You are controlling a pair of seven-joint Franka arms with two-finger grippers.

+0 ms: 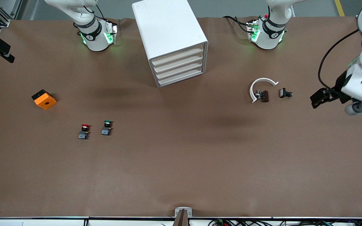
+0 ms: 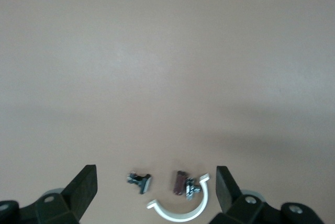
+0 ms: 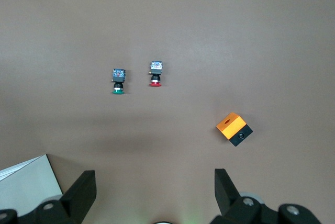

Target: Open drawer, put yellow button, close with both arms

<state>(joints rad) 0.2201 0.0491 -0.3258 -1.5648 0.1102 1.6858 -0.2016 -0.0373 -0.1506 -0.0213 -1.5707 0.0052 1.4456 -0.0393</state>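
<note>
Watching the drawer (image 1: 178, 57) sitting flush and shut at the top of the cabinet (image 1: 168, 25), level with the three fronts below it. Hunting for the yellow button and finding none in any view. Spotting only the red button (image 1: 85, 131) and the green button (image 1: 106, 127) side by side, nearer the camera, toward the right arm's end of the desk (image 1: 181, 163).

Reading this two ways: either nothing begun, or the button already shut inside. Not able to tell which. If at the start, needing a pull on that top front first.

Hanging the left gripper (image 2: 157, 178) with fingers spread wide and empty above the white clip (image 1: 260, 85) and the small black part (image 1: 285, 93). Hovering the right gripper (image 3: 154, 182) likewise spread and empty over bare desk, well away from the cabinet.

Seeing plenty of open desk in front of the drawers. Keeping an eye on the orange block (image 1: 44, 99) lying well apart, near the desk's edge.
</note>
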